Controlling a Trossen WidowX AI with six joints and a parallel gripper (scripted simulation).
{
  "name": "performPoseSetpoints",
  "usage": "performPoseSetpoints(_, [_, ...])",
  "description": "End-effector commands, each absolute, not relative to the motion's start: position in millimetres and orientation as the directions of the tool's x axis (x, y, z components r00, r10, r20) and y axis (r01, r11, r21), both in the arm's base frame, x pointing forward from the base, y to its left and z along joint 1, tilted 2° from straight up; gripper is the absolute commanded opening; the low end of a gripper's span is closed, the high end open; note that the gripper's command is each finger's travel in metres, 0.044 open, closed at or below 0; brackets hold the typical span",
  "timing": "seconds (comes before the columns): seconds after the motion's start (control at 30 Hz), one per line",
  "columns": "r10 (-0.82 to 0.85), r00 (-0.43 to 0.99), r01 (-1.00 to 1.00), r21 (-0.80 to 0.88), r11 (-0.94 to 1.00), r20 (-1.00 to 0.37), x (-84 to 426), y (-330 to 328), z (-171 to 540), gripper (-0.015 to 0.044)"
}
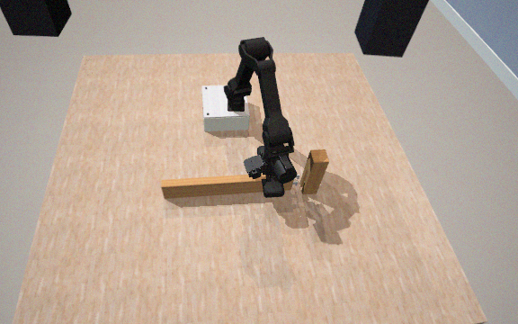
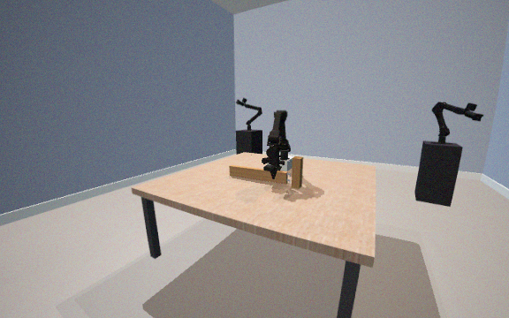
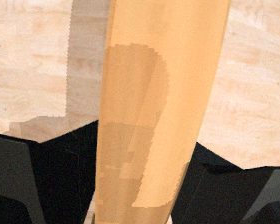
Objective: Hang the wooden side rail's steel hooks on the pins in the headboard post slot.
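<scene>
Between the fingertips of our gripper (image 1: 273, 188) (image 2: 273, 176) (image 3: 136, 200) sits the wooden side rail (image 1: 209, 185) (image 2: 254, 174) (image 3: 166, 90), and we've got it properly clamped, one finger on each broad side. The grip is near the hook end, so most of the rail runs off to one side of the fingers, lying pretty much along the table (image 1: 151, 270) (image 2: 254, 203) (image 3: 31, 60).

On the other side of the fingers, a short bit of rail pokes out with the steel hooks (image 1: 296, 181) at its tip, tiny from up here. Just past them stands the headboard post (image 1: 317, 173) (image 2: 297, 172), upright, with a gap left between it and the rail's end. So we're not hooked on yet; I'd call this the lining-up step. We can't make out the pins in the slot.

Next up, imo: get the hooks just above the pins, ease them into the slot, then lower until they seat, far end staying down on the table. Watch the yaw, a slightly skewed rail could catch the slot edge. No letting go till both hooks sit.
</scene>
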State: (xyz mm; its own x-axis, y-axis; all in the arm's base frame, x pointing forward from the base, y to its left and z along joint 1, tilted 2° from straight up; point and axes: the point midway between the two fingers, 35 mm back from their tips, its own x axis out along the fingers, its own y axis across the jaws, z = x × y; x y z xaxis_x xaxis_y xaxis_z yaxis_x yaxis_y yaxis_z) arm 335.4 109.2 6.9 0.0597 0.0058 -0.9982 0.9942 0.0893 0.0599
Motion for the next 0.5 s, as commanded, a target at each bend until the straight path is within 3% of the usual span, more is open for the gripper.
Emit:
performPoseSetpoints(0.0, [0.004,0.069,0.993,0.069,0.091,-0.998,337.7,109.3,11.1,0.0000])
performPoseSetpoints(0.47, [0.004,0.069,0.993,0.069,0.091,-0.998,337.5,109.3,13.4,0.0000])
